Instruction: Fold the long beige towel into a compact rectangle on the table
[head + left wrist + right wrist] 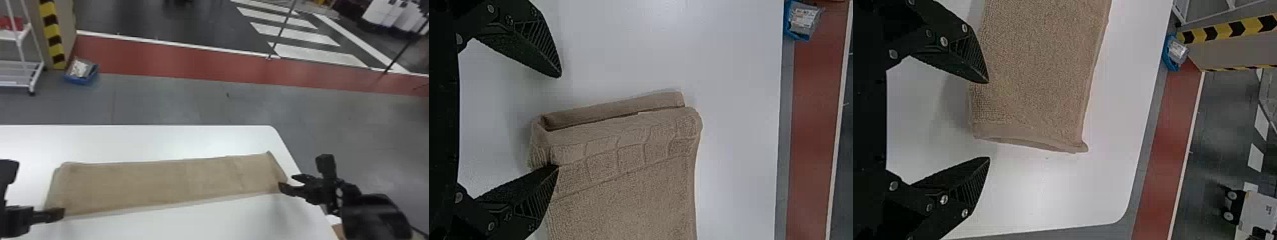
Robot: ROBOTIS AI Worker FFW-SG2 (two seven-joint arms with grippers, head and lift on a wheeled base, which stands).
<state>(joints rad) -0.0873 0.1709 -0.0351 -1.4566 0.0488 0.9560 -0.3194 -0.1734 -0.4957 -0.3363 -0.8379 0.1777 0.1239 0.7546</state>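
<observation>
Head view, towel: the long beige towel (pixel 166 183) lies flat along the desk (pixel 159 140), one end close to the desk's right edge, its long side roughly in line with the far edge.
Head view, left arm: the left arm (pixel 16 221) comes in from the left edge, low, with the left tool (pixel 59 213) pointing right at the towel's near left corner.
Head view, right arm: the right arm (pixel 373 213) reaches in over the desk's right edge, the right tool (pixel 289 182) pointing left at the towel's near right corner.
Head view, floor: a blue box (pixel 81 78) sits beyond the desk's far edge, near a white rack (pixel 35 75).
Left wrist view, towel end: stacked folded layers and a woven band of squares show here, detail the head view does not give.
Left wrist view, left tool: spread wide, one fingertip at the towel's corner, the other over bare desk.
Right wrist view, towel end: a thin lip closes this end, short of the desk's rounded far right corner.
Right wrist view, right tool: spread wide, one finger over the towel's edge, the other over bare desk past its end.
</observation>
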